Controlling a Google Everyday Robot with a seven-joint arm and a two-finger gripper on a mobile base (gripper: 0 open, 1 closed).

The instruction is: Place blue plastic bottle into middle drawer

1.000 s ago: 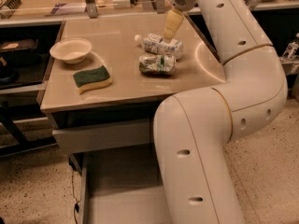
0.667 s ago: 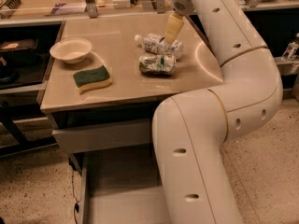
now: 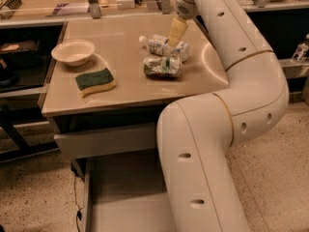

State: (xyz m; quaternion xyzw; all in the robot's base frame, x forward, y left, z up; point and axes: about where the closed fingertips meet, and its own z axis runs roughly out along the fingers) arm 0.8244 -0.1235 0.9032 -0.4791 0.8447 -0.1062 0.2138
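Your pale gripper (image 3: 176,33) poised over the lying clear, white-capped blue plastic bottle (image 3: 166,47) for pickup; grip state cannot be told. Grey metal middle drawer (image 3: 123,202) open below, ready to receive it.

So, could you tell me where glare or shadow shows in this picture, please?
Camera view: warm light; a pale glare patch on the table right of the blue plastic bottle; the pincer is over that bottle; the open middle drawer below lies in dimmer shade.

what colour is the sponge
The sponge is green on top, yellow beneath, camera view; the claw is at the blue plastic bottle.
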